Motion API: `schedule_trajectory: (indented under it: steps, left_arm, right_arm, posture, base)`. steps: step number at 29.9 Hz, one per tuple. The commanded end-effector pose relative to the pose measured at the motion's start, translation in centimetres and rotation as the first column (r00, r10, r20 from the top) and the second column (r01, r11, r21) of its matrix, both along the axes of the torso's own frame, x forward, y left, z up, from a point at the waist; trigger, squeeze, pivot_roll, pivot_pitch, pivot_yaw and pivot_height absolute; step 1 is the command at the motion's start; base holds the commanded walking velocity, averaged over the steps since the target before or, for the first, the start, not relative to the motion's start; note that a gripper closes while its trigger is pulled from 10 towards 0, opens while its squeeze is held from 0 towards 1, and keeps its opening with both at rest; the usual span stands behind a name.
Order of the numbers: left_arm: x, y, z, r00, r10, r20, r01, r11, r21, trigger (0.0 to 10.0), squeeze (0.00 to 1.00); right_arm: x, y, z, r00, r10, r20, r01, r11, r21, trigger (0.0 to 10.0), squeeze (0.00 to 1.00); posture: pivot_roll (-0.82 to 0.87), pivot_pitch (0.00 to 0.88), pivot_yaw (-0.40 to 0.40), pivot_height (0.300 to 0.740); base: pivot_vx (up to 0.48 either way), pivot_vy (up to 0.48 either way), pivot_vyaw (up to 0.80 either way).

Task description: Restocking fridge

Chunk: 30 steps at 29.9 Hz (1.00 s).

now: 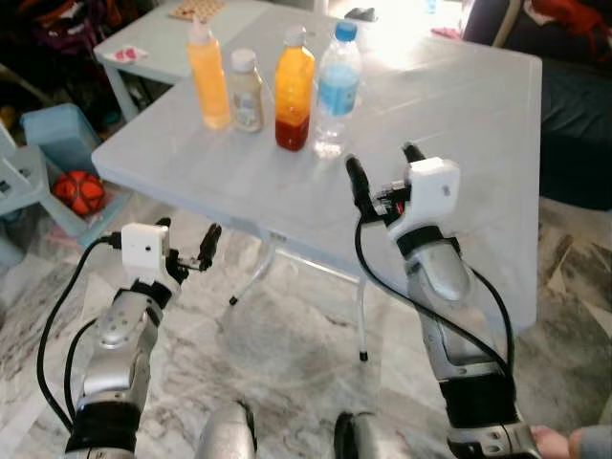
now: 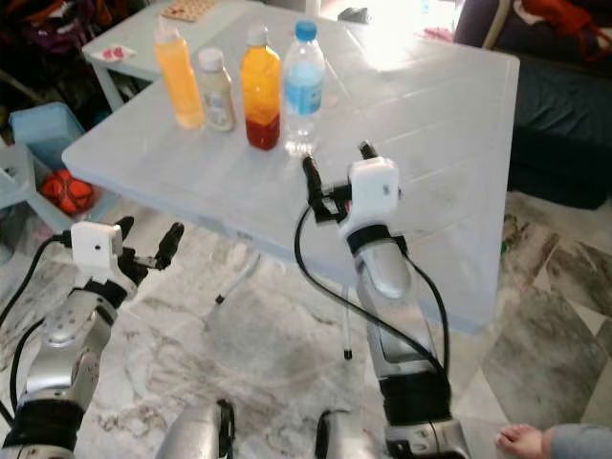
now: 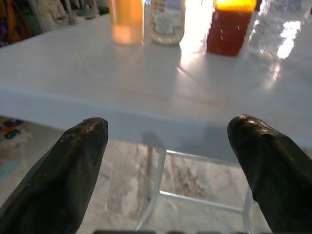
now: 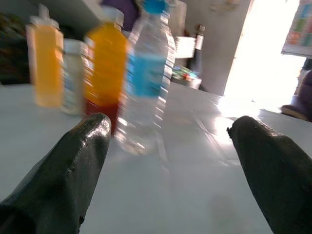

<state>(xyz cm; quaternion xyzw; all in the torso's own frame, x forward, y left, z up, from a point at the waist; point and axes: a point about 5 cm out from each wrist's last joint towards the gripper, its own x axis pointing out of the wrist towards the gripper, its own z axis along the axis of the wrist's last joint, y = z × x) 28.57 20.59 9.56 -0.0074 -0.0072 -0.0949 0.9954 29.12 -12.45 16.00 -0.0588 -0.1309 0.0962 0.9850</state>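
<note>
Four bottles stand in a row on the pale folding table (image 1: 459, 124): an orange squeeze bottle (image 1: 207, 76), a small beige bottle (image 1: 247, 91), an orange-and-red juice bottle (image 1: 295, 91) and a clear water bottle (image 1: 338, 86) with a blue cap and label. My right gripper (image 1: 381, 158) is open above the tabletop, just in front of the water bottle (image 4: 144, 83) and not touching it. My left gripper (image 1: 188, 229) is open and empty, in front of the table's near edge, facing the bottles (image 3: 229, 27).
The table's metal legs (image 1: 253, 277) stand on marble floor in front of me. A smaller table (image 1: 153, 48), a blue bin (image 1: 57, 129) and a red ball (image 1: 79, 191) are at the left. A dark sofa (image 1: 574, 115) is on the right. A person's foot (image 2: 524, 442) is at the lower right.
</note>
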Motion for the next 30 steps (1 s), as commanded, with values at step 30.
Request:
schedule_trajectory:
  steps: [30]
  left_arm:
    - [0.5, 1.0, 0.0, 0.999, 0.053, 0.004, -0.053, 0.998, 0.018, 10.0, 0.0]
  right_arm:
    - [-2.1, -2.0, -0.9, 0.993, -0.103, -0.053, 0.106, 0.993, 0.054, 10.0, 0.0]
  posture:
    - [0.02, 0.0, 0.024, 0.74]
  base:
    - [0.221, 0.0, 0.22]
